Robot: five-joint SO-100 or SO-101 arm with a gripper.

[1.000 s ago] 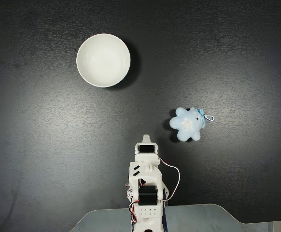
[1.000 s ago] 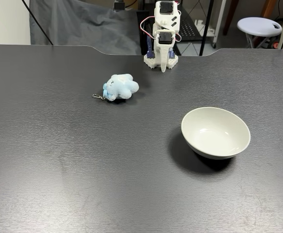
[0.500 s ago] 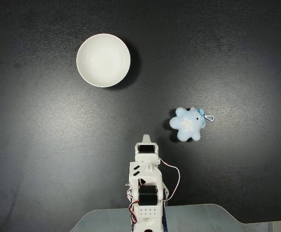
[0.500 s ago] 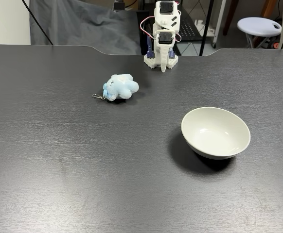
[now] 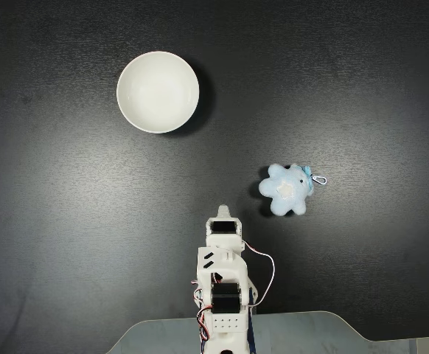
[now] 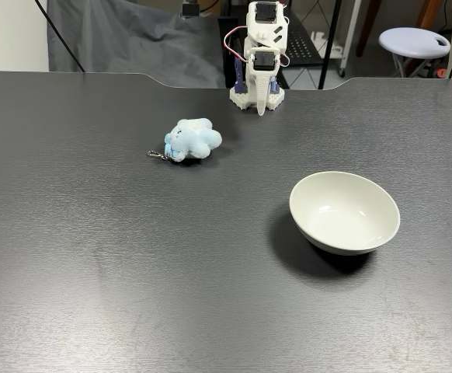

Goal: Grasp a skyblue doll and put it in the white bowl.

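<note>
Pale-blue plush, the skyblue doll (image 5: 286, 189) (image 6: 194, 140) is lying on the black bench (image 5: 67, 221) (image 6: 133, 272), its metal clasp (image 5: 319, 179) pointing away from the arm (image 5: 222, 287). The white bowl (image 5: 158, 92) (image 6: 345, 212) is sitting well apart from it. The tool (image 6: 260, 106) is pointing down at the bench near the arm's base; it is clenched.

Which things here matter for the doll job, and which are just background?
For the job: skyblue doll, white bowl, gripper.
Just background: white stool, grey cloth behind the table.
</note>
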